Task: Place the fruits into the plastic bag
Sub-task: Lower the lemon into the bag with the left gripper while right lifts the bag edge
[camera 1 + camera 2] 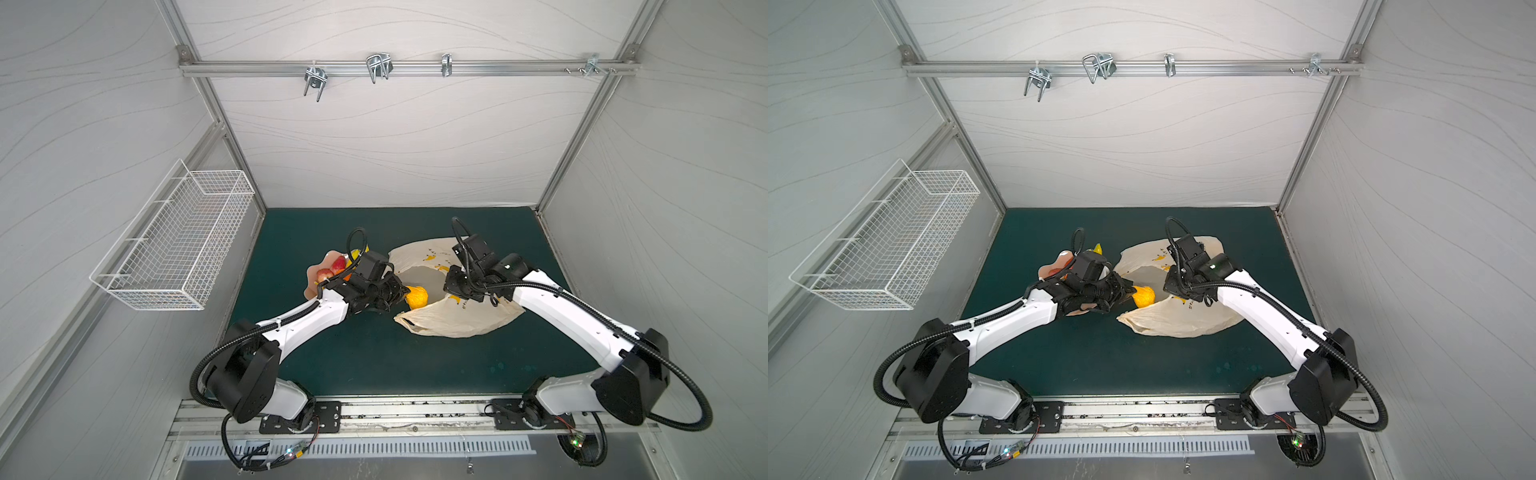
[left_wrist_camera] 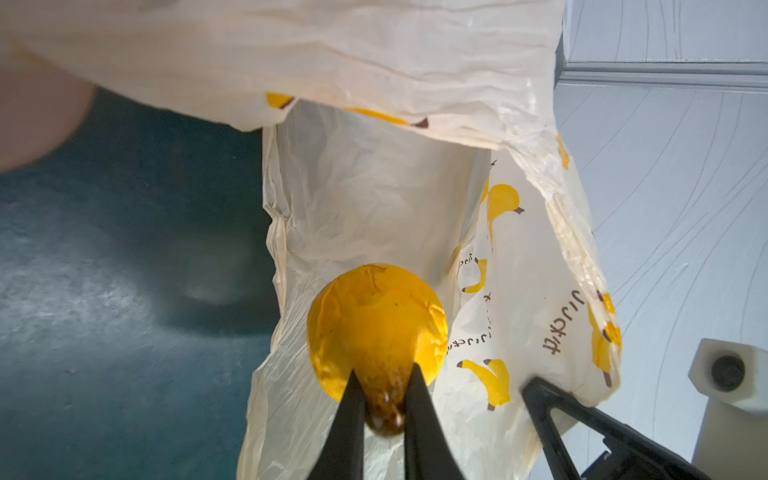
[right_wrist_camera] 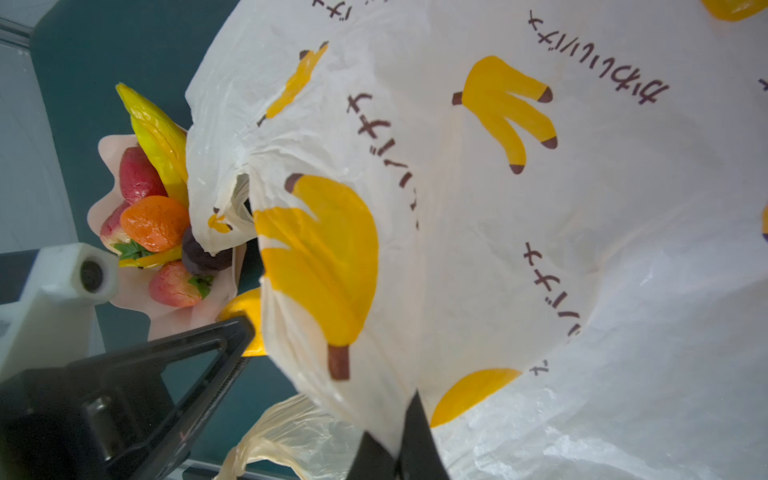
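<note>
Left pincer (image 2: pixel 384 374) pinches the yellow pear (image 2: pixel 376 316) at the plastic bag (image 3: pixel 540 249) mouth, right pincer (image 3: pixel 392 419) clamps its rim; next, probably drop it inside.

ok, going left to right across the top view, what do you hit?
Wire basket → pink dish → left gripper → yellow pear → right gripper. The plastic bag is omitted: it spans from the pear past the right gripper.

The plastic bag (image 3: pixel 623 249) bears small dark Japanese lettering (image 3: pixel 602 62) — upside down here, not clearly readable.
</note>
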`<move>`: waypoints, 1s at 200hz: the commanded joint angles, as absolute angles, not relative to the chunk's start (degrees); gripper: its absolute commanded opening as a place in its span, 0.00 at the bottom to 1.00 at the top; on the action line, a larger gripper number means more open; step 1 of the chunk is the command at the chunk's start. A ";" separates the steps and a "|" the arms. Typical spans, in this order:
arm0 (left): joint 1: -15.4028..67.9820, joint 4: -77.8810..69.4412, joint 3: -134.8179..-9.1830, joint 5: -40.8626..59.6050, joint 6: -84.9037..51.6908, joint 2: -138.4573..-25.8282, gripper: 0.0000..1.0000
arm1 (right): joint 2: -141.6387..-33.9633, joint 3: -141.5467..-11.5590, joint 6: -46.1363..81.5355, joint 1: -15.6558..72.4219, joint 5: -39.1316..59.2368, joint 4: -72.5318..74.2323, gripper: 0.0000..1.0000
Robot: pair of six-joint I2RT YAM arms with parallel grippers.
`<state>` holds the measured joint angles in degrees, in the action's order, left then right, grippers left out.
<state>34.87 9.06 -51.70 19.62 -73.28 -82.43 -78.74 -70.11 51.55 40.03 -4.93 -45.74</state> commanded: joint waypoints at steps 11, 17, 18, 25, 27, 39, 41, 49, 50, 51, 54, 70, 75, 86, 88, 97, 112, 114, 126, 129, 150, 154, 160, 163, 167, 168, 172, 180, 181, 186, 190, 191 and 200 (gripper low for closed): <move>35.65 4.36 -53.49 18.98 -75.15 -84.86 0.00 | -76.98 -68.80 54.45 39.66 -3.15 -43.81 0.00; 35.68 4.01 -53.93 18.98 -75.29 -85.32 0.00 | -77.00 -68.55 54.87 39.64 -2.85 -43.44 0.00; 35.73 3.98 -53.99 18.98 -75.31 -85.42 0.00 | -77.00 -68.51 54.99 39.64 -2.74 -43.39 0.00; 35.88 3.71 -54.49 19.05 -75.37 -86.13 0.00 | -77.02 -68.40 55.30 39.59 -2.41 -43.04 0.00; 35.97 3.63 -54.62 19.07 -75.40 -86.20 0.00 | -77.00 -68.36 55.40 39.58 -2.32 -42.91 0.00; 36.16 3.15 -55.44 18.90 -75.75 -87.44 0.00 | -76.96 -67.94 56.09 39.53 -1.64 -42.23 0.00; 36.24 2.98 -55.63 18.94 -75.82 -87.65 0.00 | -76.94 -67.87 56.25 39.55 -1.51 -42.09 0.00; 36.38 2.45 -56.18 18.82 -76.03 -88.50 0.00 | -76.91 -67.47 56.80 39.42 -1.08 -41.56 0.00; 36.39 2.41 -56.26 18.81 -76.03 -88.64 0.00 | -76.90 -67.44 56.92 39.40 -0.98 -41.48 0.00; 36.43 2.39 -56.39 18.77 -76.07 -88.75 0.00 | -76.86 -67.43 57.02 39.39 -0.89 -41.39 0.00; 36.40 2.31 -56.66 18.66 -76.20 -89.09 0.00 | -76.81 -67.23 57.28 39.30 -0.63 -41.13 0.00; 36.54 0.23 -57.67 19.02 -77.67 -91.02 0.00 | -76.47 -66.43 57.85 39.07 -0.13 -40.02 0.00; 36.61 -0.39 -58.01 19.11 -78.17 -91.72 0.00 | -76.25 -66.30 57.96 38.99 -0.36 -40.13 0.00; 36.98 -0.28 -59.25 19.40 -78.48 -92.95 0.00 | -75.58 -66.02 57.92 38.47 -0.52 -40.12 0.00; 36.93 -0.27 -59.37 19.53 -78.48 -93.13 0.00 | -75.38 -65.94 57.94 38.22 -0.53 -40.02 0.00; 37.09 -1.00 -59.66 20.01 -78.72 -93.82 0.00 | -74.74 -65.34 57.68 37.41 0.18 -39.31 0.00; 37.17 -1.97 -59.83 20.92 -79.51 -94.76 0.00 | -73.90 -64.65 57.64 35.91 1.71 -38.89 0.00; 37.13 -2.14 -59.91 21.10 -79.53 -95.04 0.00 | -73.86 -64.58 57.60 35.84 1.82 -38.87 0.00; 37.21 -2.40 -60.73 22.51 -79.33 -96.47 0.00 | -73.03 -63.30 57.36 34.44 3.90 -37.48 0.00; 37.21 -2.53 -60.92 22.99 -79.15 -96.85 0.00 | -72.74 -62.90 57.27 33.92 4.60 -37.01 0.00; 37.21 -2.39 -61.43 24.29 -76.85 -98.15 0.00 | -70.42 -59.43 58.94 28.43 12.81 -31.93 0.00; 37.14 -2.26 -61.56 24.61 -76.49 -98.41 0.00 | -70.02 -58.92 59.48 27.49 13.98 -31.19 0.00; 37.12 -2.20 -61.82 25.14 -76.03 -98.96 0.00 | -69.66 -58.40 60.09 26.41 15.69 -30.61 0.00; 37.10 -2.13 -62.07 25.34 -75.83 -99.25 0.00 | -69.54 -58.31 60.15 26.01 16.24 -30.47 0.00; 37.13 -1.97 -62.39 25.40 -75.39 -99.62 0.00 | -69.54 -58.20 60.40 25.52 17.02 -30.34 0.00; 37.15 -1.91 -62.49 25.40 -75.22 -99.64 0.00 | -69.53 -58.19 60.39 25.41 17.17 -30.33 0.00; 37.24 -1.65 -62.84 25.44 -74.76 -100.01 0.00 | -69.51 -58.15 60.55 25.09 17.87 -30.14 0.00; 37.40 -1.18 -63.50 25.31 -73.97 -100.73 0.00 | -69.52 -58.00 61.11 24.75 18.95 -29.83 0.00; 37.42 -1.16 -63.56 25.31 -73.90 -100.81 0.00 | -69.52 -57.96 61.27 24.72 19.10 -29.81 0.00; 37.44 -1.17 -63.87 25.35 -73.48 -101.15 0.00 | -69.63 -57.73 61.88 24.62 19.92 -29.14 0.00; 37.44 -1.51 -64.02 25.38 -73.23 -101.50 0.00 | -69.62 -57.47 62.58 24.61 20.68 -28.40 0.00; 37.49 -1.59 -64.02 25.39 -73.17 -101.55 0.00 | -69.66 -57.39 62.75 24.61 20.84 -28.18 0.00; 37.40 -2.51 -64.42 25.65 -72.76 -102.02 0.00 | -69.75 -56.69 64.33 24.68 22.50 -26.50 0.00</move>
<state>36.99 0.01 -60.77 24.16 -75.31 -100.25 -70.74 -57.76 59.75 24.71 15.00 -31.86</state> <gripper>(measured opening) 0.126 0.048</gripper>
